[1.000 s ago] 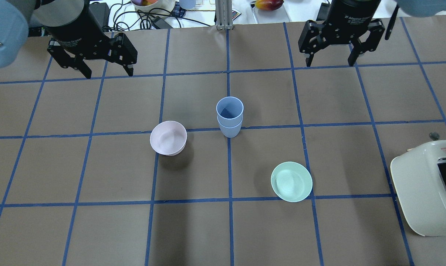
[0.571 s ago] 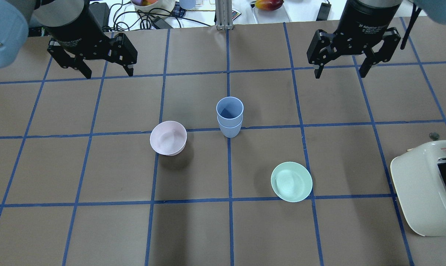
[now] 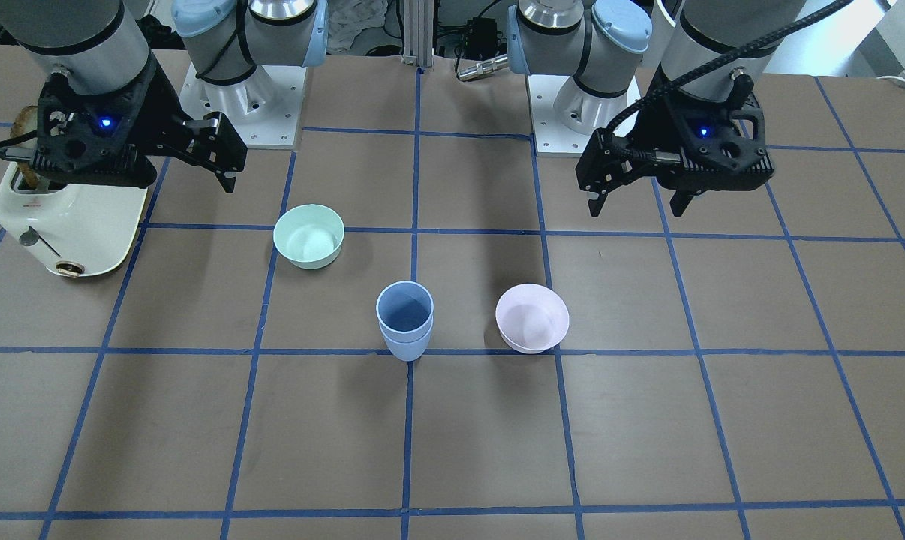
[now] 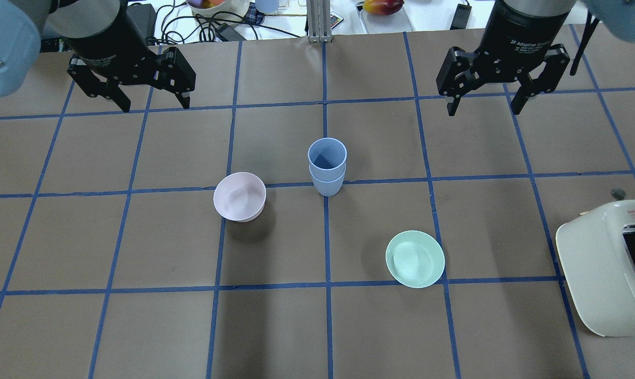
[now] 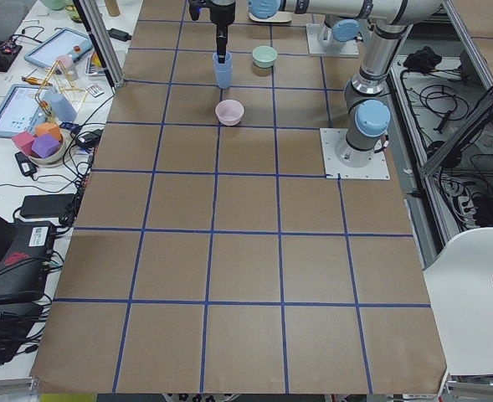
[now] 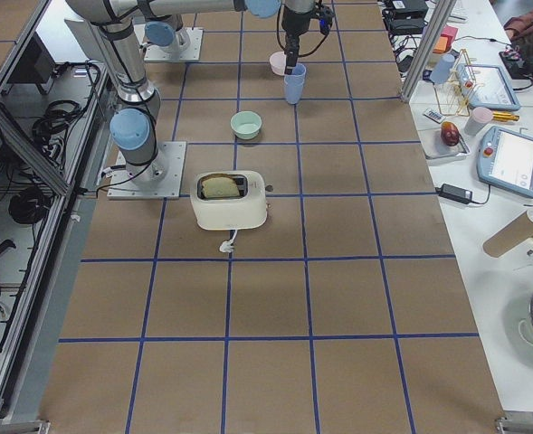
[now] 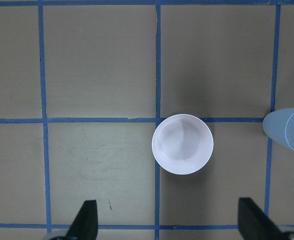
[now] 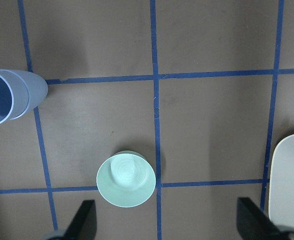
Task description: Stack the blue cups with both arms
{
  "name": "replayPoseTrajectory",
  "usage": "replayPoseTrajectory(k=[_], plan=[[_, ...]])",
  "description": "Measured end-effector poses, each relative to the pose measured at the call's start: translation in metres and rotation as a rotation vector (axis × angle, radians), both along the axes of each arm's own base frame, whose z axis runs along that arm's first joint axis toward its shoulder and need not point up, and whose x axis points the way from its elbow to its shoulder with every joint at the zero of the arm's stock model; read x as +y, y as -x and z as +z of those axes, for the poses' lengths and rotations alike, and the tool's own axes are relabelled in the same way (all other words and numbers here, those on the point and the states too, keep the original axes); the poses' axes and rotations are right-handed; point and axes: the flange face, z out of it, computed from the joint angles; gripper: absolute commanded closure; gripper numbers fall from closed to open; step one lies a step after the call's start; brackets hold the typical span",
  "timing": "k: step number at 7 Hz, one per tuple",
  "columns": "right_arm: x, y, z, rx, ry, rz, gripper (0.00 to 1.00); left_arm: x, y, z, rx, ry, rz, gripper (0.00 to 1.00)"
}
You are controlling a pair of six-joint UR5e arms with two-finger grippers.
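Observation:
The two blue cups (image 4: 327, 166) stand nested as one upright stack at the table's middle, on a blue tape line; the stack also shows in the front view (image 3: 405, 321). My left gripper (image 4: 155, 105) is open and empty, raised above the far left of the table, well away from the stack. My right gripper (image 4: 483, 110) is open and empty, raised at the far right. The left wrist view shows the stack's edge (image 7: 289, 135) at its right border. The right wrist view shows the stack (image 8: 9, 95) at its left.
A pale pink bowl (image 4: 239, 196) sits left of the stack. A mint-green bowl (image 4: 415, 258) sits nearer and to the right. A cream toaster (image 4: 607, 263) stands at the right edge. Cables and clutter lie beyond the table's far edge.
My right gripper has moved to the right and a little nearer, still open. The left gripper, the cup stack and the bowls have not moved.

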Motion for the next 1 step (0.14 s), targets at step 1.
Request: replayPoseTrajectory(k=[1], plan=[[-0.0001,0.0001,-0.0001,0.001,0.0,0.001,0.0,0.0,0.0,0.0,0.0,0.0,0.0,0.0]])
